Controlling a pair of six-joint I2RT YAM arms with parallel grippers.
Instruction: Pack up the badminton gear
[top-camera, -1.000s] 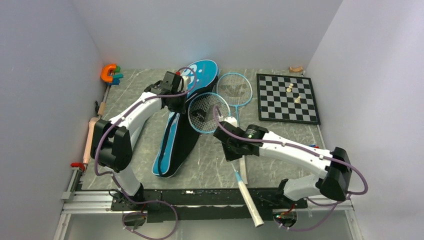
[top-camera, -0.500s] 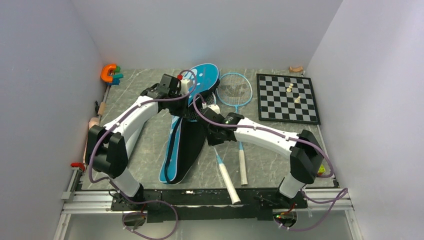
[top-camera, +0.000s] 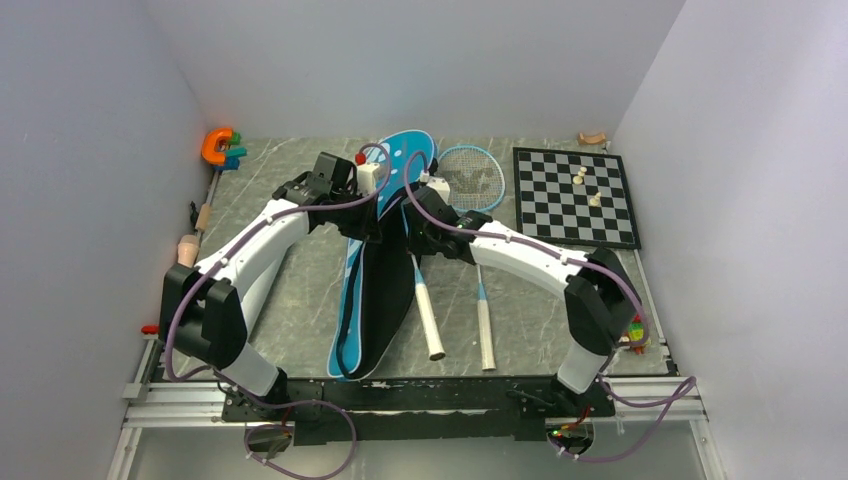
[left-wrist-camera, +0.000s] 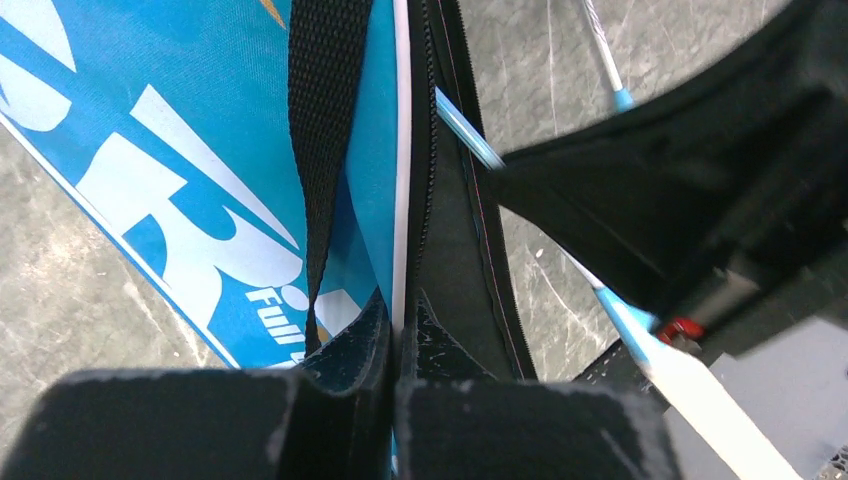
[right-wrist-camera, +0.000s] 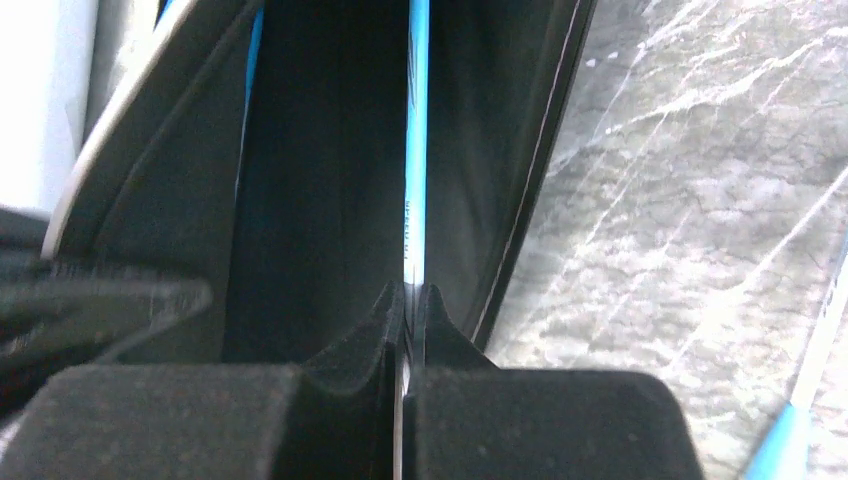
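Observation:
The blue "SPORT" bag (top-camera: 352, 300) lies lengthwise in the middle of the table, its side open. My left gripper (top-camera: 376, 214) is shut on the white-piped edge of the bag's upper flap (left-wrist-camera: 401, 200) and holds it up. My right gripper (top-camera: 421, 236) is shut on the light-blue shaft (right-wrist-camera: 416, 150) of one racket. That racket's head is hidden inside the bag's black interior (right-wrist-camera: 320, 180), and its white handle (top-camera: 430, 322) sticks out. The second racket (top-camera: 468, 178) lies flat to the right of the bag. The shuttlecocks are out of view, and the white tube lies left of the bag, partly under my left arm.
A black-and-white chessboard (top-camera: 575, 195) with a few pieces lies at the back right. An orange clamp (top-camera: 217, 145) stands at the back left corner. Small items lie along the left rail (top-camera: 188, 245). The bag's black strap (left-wrist-camera: 320, 130) hangs across its blue face.
My right gripper has carried the racket up and left, and its head has slid into the open bag. The left gripper has kept hold of the flap, and the bag has shifted slightly.

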